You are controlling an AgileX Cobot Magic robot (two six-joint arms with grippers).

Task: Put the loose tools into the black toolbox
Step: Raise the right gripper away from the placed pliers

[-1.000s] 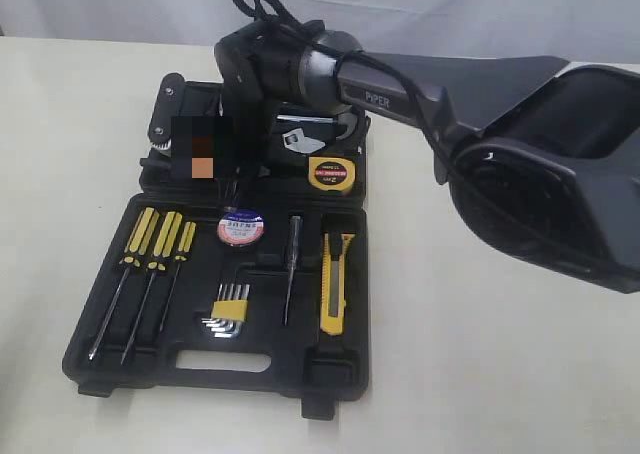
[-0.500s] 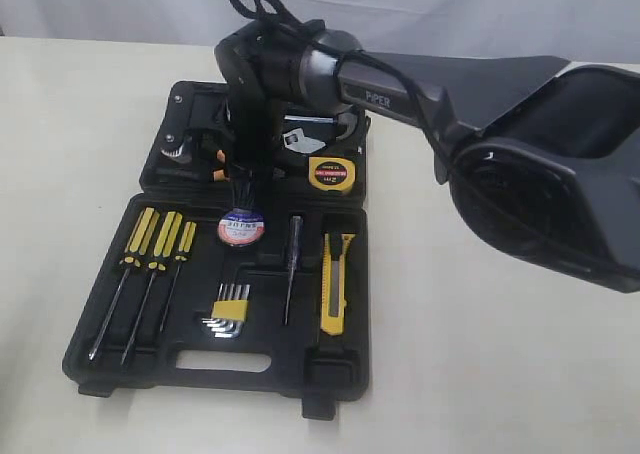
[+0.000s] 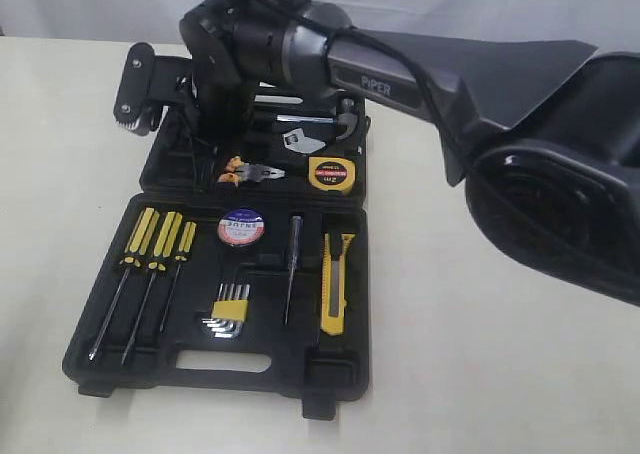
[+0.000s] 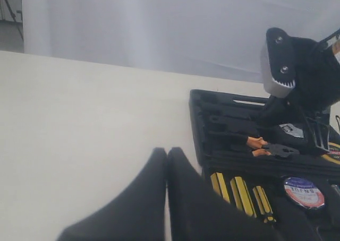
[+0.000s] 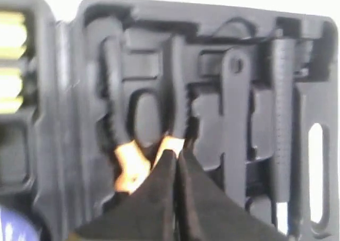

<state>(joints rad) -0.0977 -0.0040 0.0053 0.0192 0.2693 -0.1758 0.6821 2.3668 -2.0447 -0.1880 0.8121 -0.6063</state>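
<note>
We see that the right end effector (image 3: 130, 114) has risen up and to the left, fingers pressed together and empty, leaving the grey pliers (image 3: 252, 172) lying free in the far half of the open black toolbox (image 3: 330, 394), just beside the yellow tape measure (image 3: 332, 174). We judge the last loose tool delivered. The pliers lie flat and crosswise, orange handle ends pointing left, grey nose right. The left end effector (image 4: 167, 161), also pressed together, hangs over the bench (image 4: 79, 119).

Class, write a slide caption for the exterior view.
Right arm reaches over the open black toolbox; grey pliers lie in its far half.
</note>
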